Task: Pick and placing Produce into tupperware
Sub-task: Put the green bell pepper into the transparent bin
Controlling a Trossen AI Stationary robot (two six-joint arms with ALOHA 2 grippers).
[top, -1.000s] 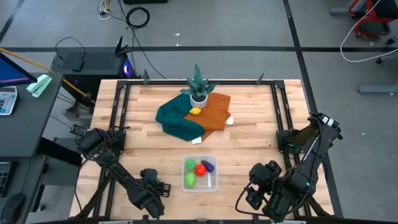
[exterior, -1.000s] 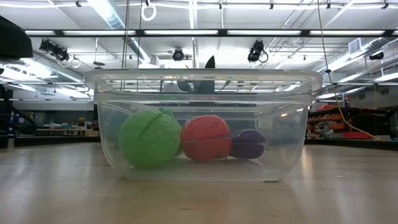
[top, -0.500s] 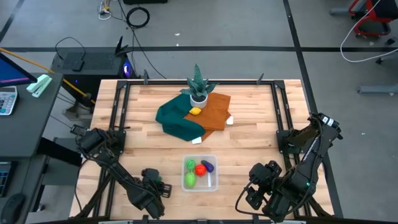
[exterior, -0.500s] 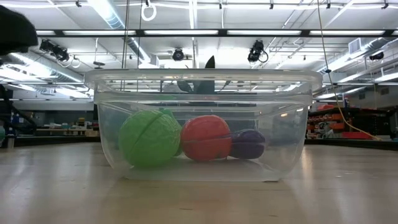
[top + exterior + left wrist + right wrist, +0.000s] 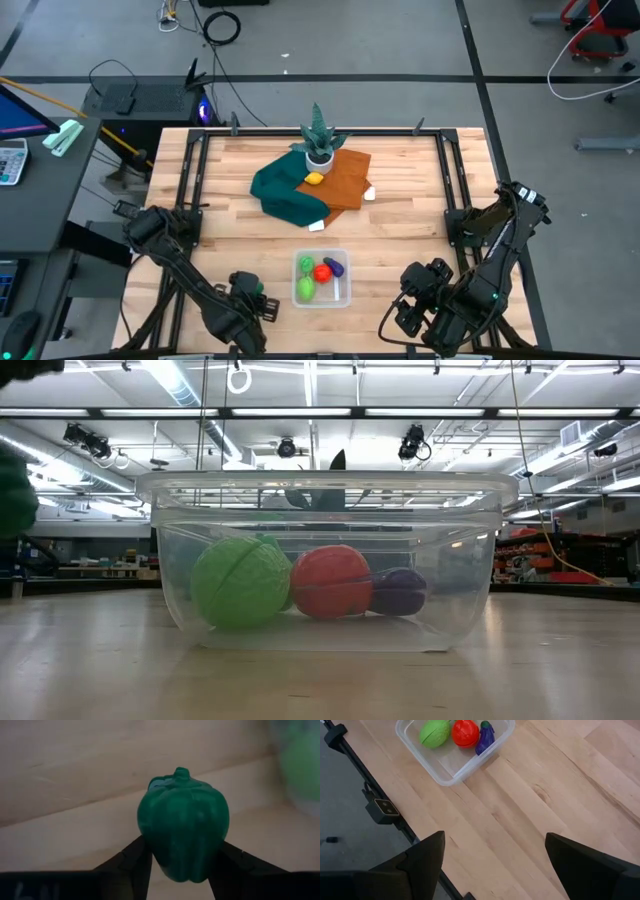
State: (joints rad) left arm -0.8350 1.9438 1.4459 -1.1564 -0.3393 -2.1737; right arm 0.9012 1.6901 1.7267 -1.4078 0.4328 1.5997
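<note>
In the high view we see the clear tupperware [image 5: 321,278] sitting low in the frame, just below centre, on the wooden table [image 5: 400,230]. Inside it lie a light green piece [image 5: 305,289], a red piece [image 5: 322,271] and a purple eggplant [image 5: 335,266]; in the low view the same three sit side by side behind the tub's see-through wall, green ball [image 5: 241,582] at left, red [image 5: 331,581] in the middle, purple [image 5: 398,591] at right.

Our left gripper [image 5: 258,303] is at the lower left of the high view, just to the left of the tub. In the left wrist view its two dark fingers [image 5: 131,865] are clamped on either side of a dark green bell pepper [image 5: 183,824], held clear above the wood, stem up.

Our right gripper [image 5: 410,300] waits at the lower right of the high view, to the right of the tub. Its fingers [image 5: 425,857] stand wide apart with nothing between them.

A yellow piece [image 5: 315,179] rests on the orange cloth [image 5: 340,178] in the upper middle of the high view, beside the teal cloth [image 5: 285,192] and just below the spiky plant [image 5: 319,140] in its white pot.
</note>
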